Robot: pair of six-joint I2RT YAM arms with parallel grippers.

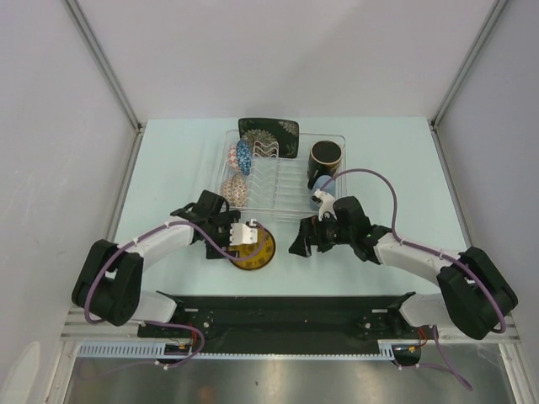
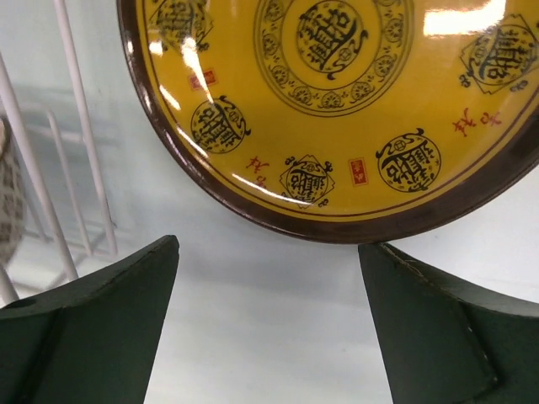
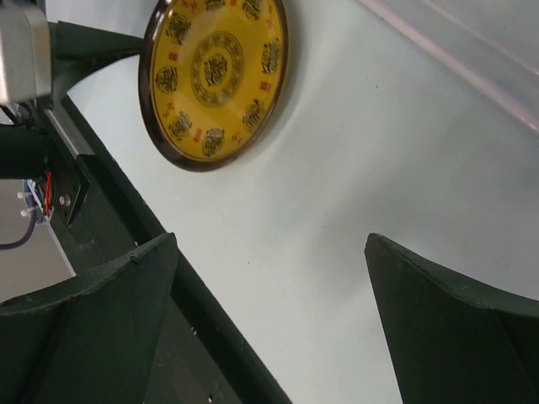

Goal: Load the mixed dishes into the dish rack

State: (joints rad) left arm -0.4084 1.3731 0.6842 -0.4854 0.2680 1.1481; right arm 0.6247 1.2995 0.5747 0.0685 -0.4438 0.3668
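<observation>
Dish rack (image 1: pixel 282 181) sits mid-table (image 1: pixel 396 168) and serves as the reference for all positions. Black floral square plate (image 1: pixel 269 135) stands at the rack's far edge. Blue patterned bowl (image 1: pixel 244 156) and beige patterned bowl (image 1: pixel 236 189) are on edge in the rack's left slots, the beige one nearer the arms. Red-inside dark mug (image 1: pixel 324 160) is at the rack's right end, mouth up. A pale blue-white item (image 1: pixel 322 199) lies just inside the rack's near right corner, against the right wrist; cannot tell whether it is the cup. Small yellow dark-rimmed round plate (image 1: pixel 257 252) lies flat on the table, outside the rack, just in front of its near left corner. Left gripper (image 1: pixel 232 241) is low over the table beside the plate. In the left wrist view its fingers are spread wide with nothing between them (image 2: pixel 268 252), the plate rim (image 2: pixel 337 101) lies just beyond the tips, and the rack wires (image 2: pixel 76 126) are to the left. Right gripper (image 1: pixel 297 246) is in front of the rack's near right side, apart from the plate. Its jaws are released and empty over bare table (image 3: pixel 269 240), with the plate (image 3: pixel 215 80) ahead of them.
</observation>
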